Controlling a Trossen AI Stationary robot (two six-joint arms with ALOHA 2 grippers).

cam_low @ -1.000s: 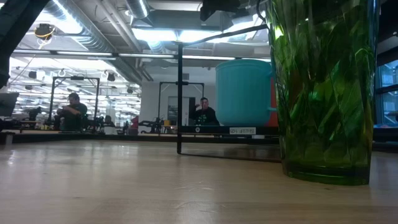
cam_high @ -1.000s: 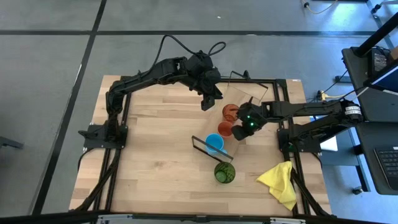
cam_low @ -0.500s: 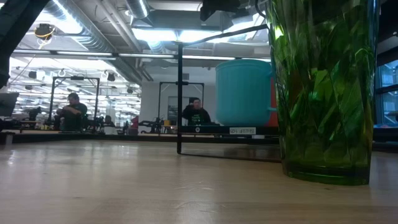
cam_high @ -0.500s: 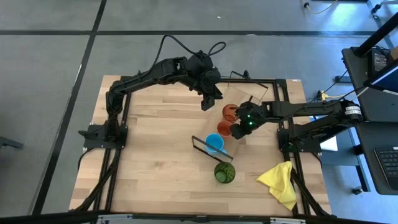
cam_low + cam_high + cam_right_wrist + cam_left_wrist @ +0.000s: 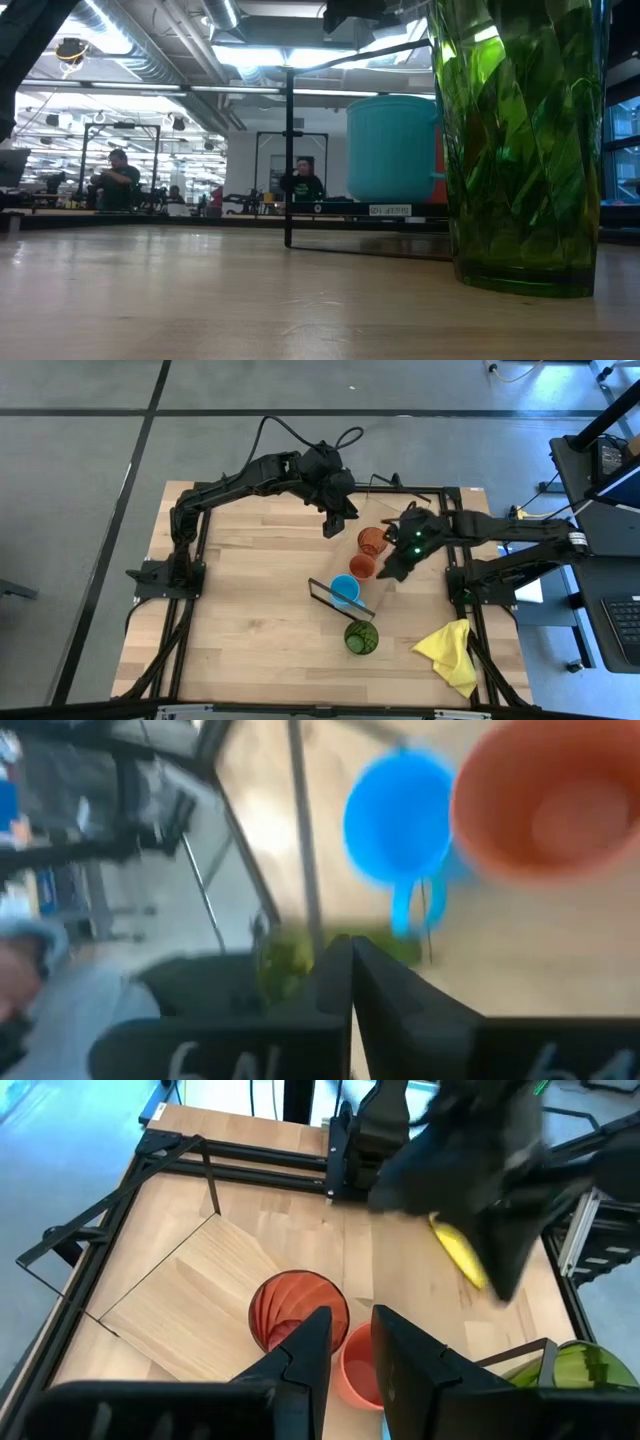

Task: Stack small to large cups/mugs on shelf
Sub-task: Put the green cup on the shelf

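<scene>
The light-wood shelf [image 5: 392,512] lies slantwise on the table, with black wire frames at its ends. In a row stand the orange-red tumbler [image 5: 371,541], the small red-orange cup [image 5: 362,566] and the light-blue mug [image 5: 345,590]. The green tumbler [image 5: 361,637] stands upright nearer the front, past the wire frame [image 5: 342,598]. My right gripper [image 5: 389,571] is shut and empty, just right of the small cup. My left gripper [image 5: 333,525] hangs left of the orange-red tumbler, its fingers a little apart and empty.
A yellow cloth [image 5: 448,655] lies at the table's front right corner. The arms' black frames run along the table's left, far and right sides. In the low view the green tumbler [image 5: 520,150] fills the right, with the mug [image 5: 392,150] behind; people sit in the room beyond.
My right gripper has drawn back from over the small red-orange cup toward the table's right and far edges, and has turned. The cup now shows whole in the high view and stands where it was. My left arm has kept still.
</scene>
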